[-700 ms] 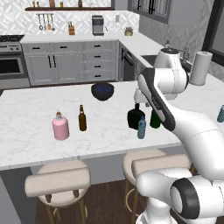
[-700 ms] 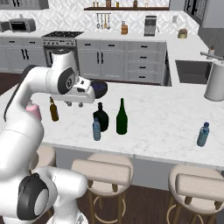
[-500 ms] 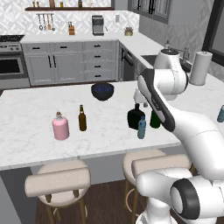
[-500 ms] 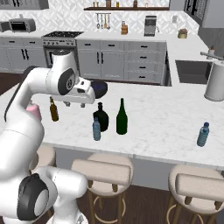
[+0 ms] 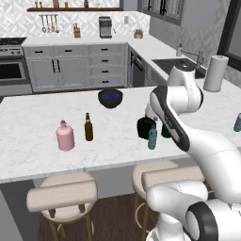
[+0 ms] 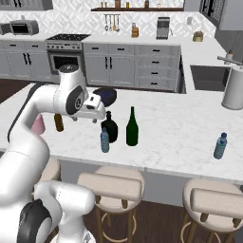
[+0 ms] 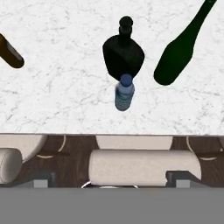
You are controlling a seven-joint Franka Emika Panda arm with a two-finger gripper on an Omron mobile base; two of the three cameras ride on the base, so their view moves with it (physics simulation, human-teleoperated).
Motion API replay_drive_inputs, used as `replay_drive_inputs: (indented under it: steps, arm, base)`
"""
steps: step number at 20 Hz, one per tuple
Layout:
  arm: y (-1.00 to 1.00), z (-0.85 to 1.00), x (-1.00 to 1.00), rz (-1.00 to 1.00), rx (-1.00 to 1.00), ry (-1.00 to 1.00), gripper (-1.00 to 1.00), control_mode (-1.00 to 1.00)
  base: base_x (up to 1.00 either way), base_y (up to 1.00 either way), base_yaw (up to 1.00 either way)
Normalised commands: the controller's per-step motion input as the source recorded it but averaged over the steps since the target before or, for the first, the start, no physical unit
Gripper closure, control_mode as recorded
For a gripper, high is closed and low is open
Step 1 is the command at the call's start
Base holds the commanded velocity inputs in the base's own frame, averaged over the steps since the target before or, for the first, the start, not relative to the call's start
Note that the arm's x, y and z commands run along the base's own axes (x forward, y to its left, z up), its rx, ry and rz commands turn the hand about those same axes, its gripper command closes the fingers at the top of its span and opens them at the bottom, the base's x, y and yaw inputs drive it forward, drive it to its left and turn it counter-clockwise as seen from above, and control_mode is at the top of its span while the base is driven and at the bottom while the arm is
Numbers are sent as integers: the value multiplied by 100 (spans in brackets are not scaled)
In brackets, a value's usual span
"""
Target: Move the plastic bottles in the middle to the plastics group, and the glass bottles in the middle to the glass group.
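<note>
Three bottles stand together mid-counter: a small pale-blue plastic bottle (image 6: pixel 105 140) (image 5: pixel 152 137) (image 7: pixel 124 92) at the front, a squat black glass bottle (image 6: pixel 109 128) (image 5: pixel 145 127) (image 7: pixel 124 51) just behind it, and a tall dark-green glass bottle (image 6: pixel 132 127) (image 7: pixel 177 54) beside them, largely behind my arm in the left base view. My gripper (image 6: pixel 100 117) (image 7: pixel 111 178) hovers above them, open and holding nothing. At the left stand the glass group's pink bottle (image 5: pixel 65 136) and brown bottle (image 5: pixel 88 127) (image 6: pixel 59 122) (image 7: pixel 11 53). The plastics group's blue bottle (image 6: pixel 220 146) (image 5: pixel 237 122) is far right.
A dark bowl (image 5: pixel 110 98) (image 6: pixel 107 96) sits behind the middle bottles. A paper towel roll (image 5: pixel 215 73) (image 6: pixel 234 89) stands at the far right near the sink. Padded stools (image 6: pixel 111 186) line the counter's front edge (image 7: pixel 109 133).
</note>
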Motion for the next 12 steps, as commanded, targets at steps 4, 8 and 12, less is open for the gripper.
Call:
replay_drive_inputs:
  steps: [4,8,12]
  arm:
    - [-18,0,9,0,0,-15,-100,-100]
    - [0,-3,41,0,0,-14,-100,-100]
    - [-2,-6,43,0,0,-1,-100,-100]
  base:
    - [0,0,0]
    - [0,0,0]
    - [0,0,0]
